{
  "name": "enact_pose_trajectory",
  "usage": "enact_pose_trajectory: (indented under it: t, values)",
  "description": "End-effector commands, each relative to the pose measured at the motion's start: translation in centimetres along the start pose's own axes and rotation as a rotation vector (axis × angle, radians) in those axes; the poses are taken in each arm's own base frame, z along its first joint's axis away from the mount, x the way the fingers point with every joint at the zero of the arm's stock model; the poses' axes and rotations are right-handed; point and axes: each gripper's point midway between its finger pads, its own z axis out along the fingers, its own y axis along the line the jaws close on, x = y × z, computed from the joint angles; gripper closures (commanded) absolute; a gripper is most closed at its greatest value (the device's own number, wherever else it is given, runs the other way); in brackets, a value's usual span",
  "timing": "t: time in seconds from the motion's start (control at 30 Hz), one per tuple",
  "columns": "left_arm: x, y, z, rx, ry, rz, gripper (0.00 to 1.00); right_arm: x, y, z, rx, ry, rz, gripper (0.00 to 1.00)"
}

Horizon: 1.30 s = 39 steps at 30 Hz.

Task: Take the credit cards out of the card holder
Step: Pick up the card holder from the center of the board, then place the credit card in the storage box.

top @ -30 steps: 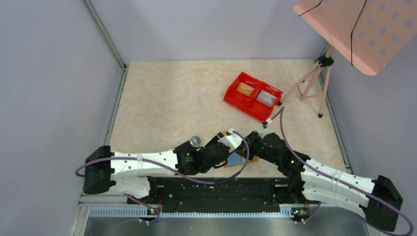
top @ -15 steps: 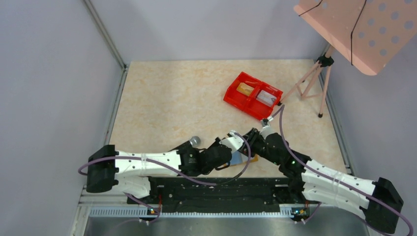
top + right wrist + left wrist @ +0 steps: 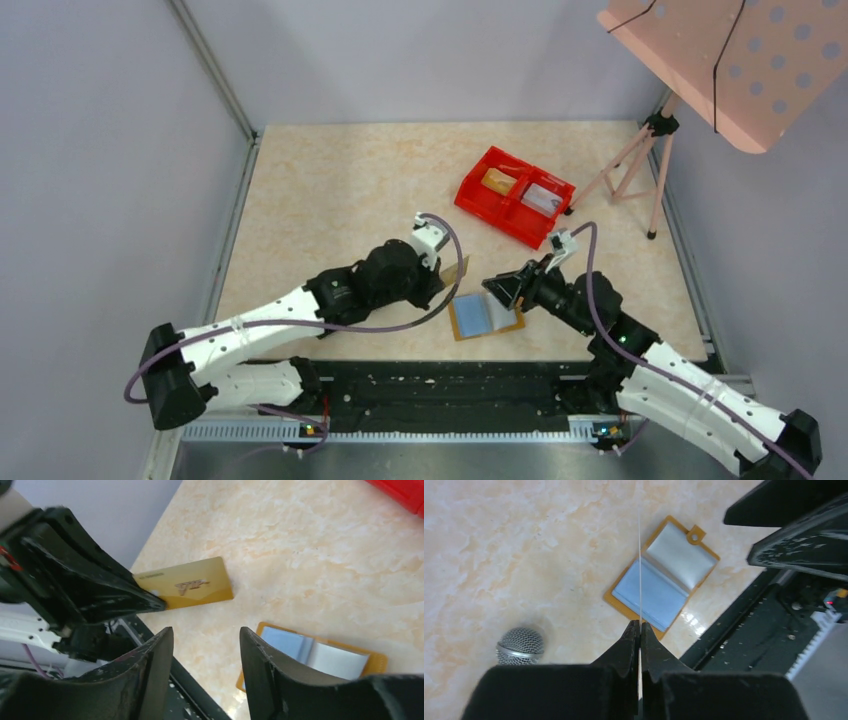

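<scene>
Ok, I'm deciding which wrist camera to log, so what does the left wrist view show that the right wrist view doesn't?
Only left wrist: the microphone head, the whole open card holder with its tab, and the yellow-gold card as a thin edge. Only right wrist: that card's printed face and a corner of the red tray. Both: the left gripper shut on the card, the holder lying open on the table.

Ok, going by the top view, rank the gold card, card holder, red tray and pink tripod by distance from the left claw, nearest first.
1. gold card: pinched in the left claw itself.
2. card holder: lying open on the table, just to the claw's near right.
3. red tray: farther back and to the right.
4. pink tripod: farthest, at the table's far right edge.
</scene>
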Motion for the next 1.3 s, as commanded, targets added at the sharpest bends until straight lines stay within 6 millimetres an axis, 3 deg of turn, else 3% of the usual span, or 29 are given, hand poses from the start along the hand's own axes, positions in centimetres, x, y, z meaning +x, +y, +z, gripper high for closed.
enact_pose_trajectory:
  t: [0.0,0.3,0.43,0.6,0.7,0.9,1.0,1.1,1.17,1.27]
  values:
    - [-0.6,-3.2,-2.4,0.258,0.033,-0.144,1.00,-0.8,2.1,0.0,-0.183,0.084,-0.097,0.46]
    - [-3.0,-5.0,-5.4,0.459,0.006,-0.270,1.00,-1.5,3.9,0.1,-0.405,0.115,-0.054,0.46]
    - [-3.5,-5.7,-6.2,0.510,-0.006,-0.288,1.00,-2.0,4.7,0.0,-0.474,0.092,-0.023,0.48]
    - [-3.7,-5.8,-6.3,0.530,-0.008,-0.302,1.00,-1.3,5.1,0.0,-0.524,0.135,0.004,0.53]
    - [-3.6,-5.7,-6.1,0.531,-0.008,-0.309,1.00,-1.2,5.2,-0.2,-0.539,0.136,0.018,0.61]
    - [-3.4,-4.7,-5.4,0.481,-0.004,-0.344,1.00,-1.7,5.4,-0.5,-0.532,0.112,0.038,0.99]
    - [-3.3,-3.4,-4.9,0.414,-0.006,-0.356,0.85,-2.5,5.0,-0.2,-0.487,0.087,0.070,1.00]
    - [-2.8,-1.8,-4.5,0.319,0.008,-0.352,0.48,-3.9,4.2,0.2,-0.410,0.049,0.101,1.00]
    - [-2.8,-1.0,-4.4,0.270,0.004,-0.340,0.35,-4.9,3.6,0.5,-0.363,0.028,0.116,1.00]
    - [-2.9,0.5,-4.4,0.191,-0.005,-0.302,0.03,-6.3,1.8,1.8,-0.240,0.011,0.133,1.00]
